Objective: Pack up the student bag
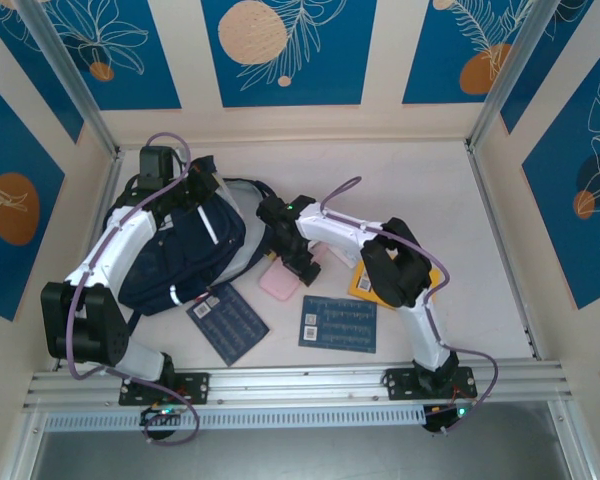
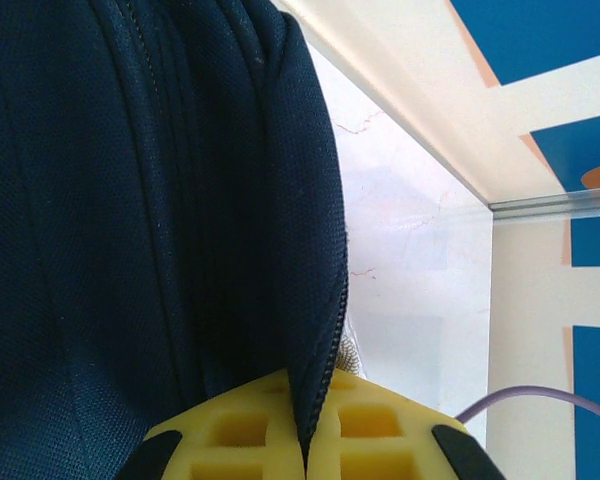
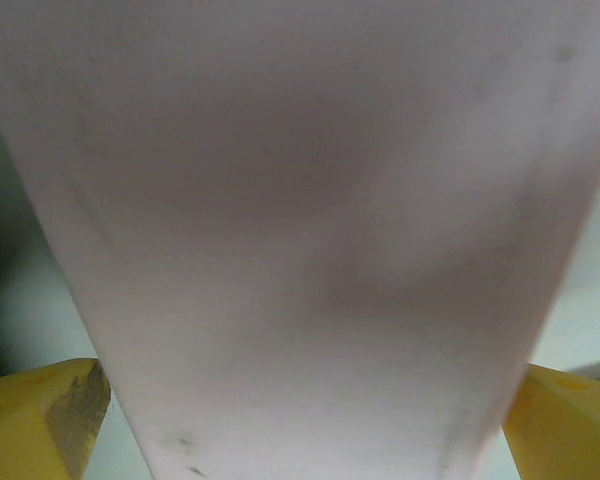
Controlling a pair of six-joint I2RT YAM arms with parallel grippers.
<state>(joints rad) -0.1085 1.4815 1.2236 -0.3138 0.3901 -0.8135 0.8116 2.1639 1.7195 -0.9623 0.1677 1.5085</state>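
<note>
Now: the bag point(image 1: 185, 255) lay at the left of the tabletop point(image 1: 420, 190), just beside the pink case point(image 1: 278, 284).

Left gripper point(image 2: 307, 440): clenched on the bag's zip edge, with a fold of navy cloth pinched between the yellow pads point(image 2: 230, 435). From above, this hold sat at the bag's far end.

Right gripper point(image 1: 302, 262): jaws spread wide, set down astride the pink case. The wrist view showed a yellow finger point(image 3: 40, 420) at each side of the case. I could not tell whether the pads pressed on it or merely flanked it.

Other items on the tabletop: two blue cards point(image 1: 228, 322) near the front edge, and a yellow item point(image 1: 365, 282) partly under my right arm.

Step in hand, as I judged it: fetching the pink case for loading while my left side held the bag by its opening. Packing looked early, with several items out.

Next move, as I judged it: close squarely on the case's edges, lift it clear, then carry it left to the bag's mouth. The case was wide for my jaws, so an off-centre grip might slip. The left hold had to keep the mouth lifted, or the case would catch on the cloth.
</note>
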